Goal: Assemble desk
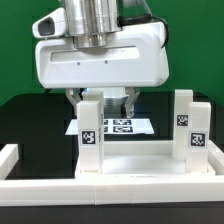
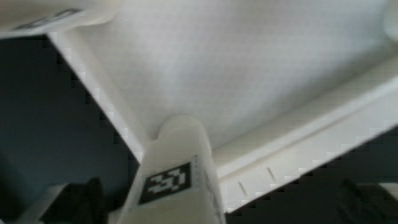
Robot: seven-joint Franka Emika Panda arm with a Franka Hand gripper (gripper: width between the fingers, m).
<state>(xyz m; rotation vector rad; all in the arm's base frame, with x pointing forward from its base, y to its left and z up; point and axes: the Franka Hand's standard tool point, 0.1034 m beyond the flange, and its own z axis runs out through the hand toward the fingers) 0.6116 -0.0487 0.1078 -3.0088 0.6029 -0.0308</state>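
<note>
Hovering claw [image 1: 105,98] stands wide, gripping nothing, above desk top [image 1: 140,165] lying on dark surface [image 1: 25,120]. Four tagged legs upright on it: two left legs [image 1: 91,135], two right legs [image 1: 189,125].

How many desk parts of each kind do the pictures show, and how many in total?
Desk top: 1
Legs standing upright on the top: 4, two on the exterior view's left, two on its right
Total: 5
</note>
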